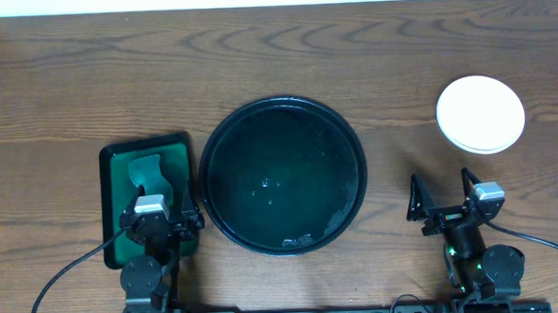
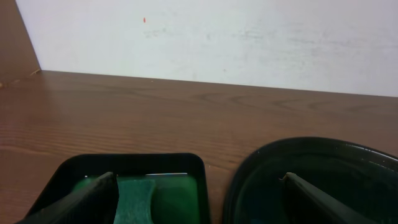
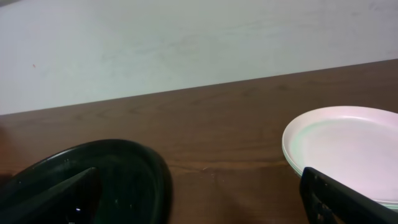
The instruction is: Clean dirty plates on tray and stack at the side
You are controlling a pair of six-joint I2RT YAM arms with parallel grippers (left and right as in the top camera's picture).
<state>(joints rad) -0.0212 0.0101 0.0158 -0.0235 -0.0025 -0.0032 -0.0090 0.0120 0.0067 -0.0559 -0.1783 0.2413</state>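
My left end effector [image 1: 161,218] and right end effector [image 1: 441,192] both gape wide, holding nothing. Plates [image 1: 480,115] sit stacked on the table [image 1: 68,81] right of the tray [image 1: 260,157]. Only the top one really shows, the lower ones are mostly hidden.

Within the stacked plates [image 1: 480,115], the lower ones lie hidden.

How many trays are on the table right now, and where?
2. The round black tray sits mid-table between the two arms; the rectangular green tray lies right beside it on the left. Nothing suggests another is hidden.
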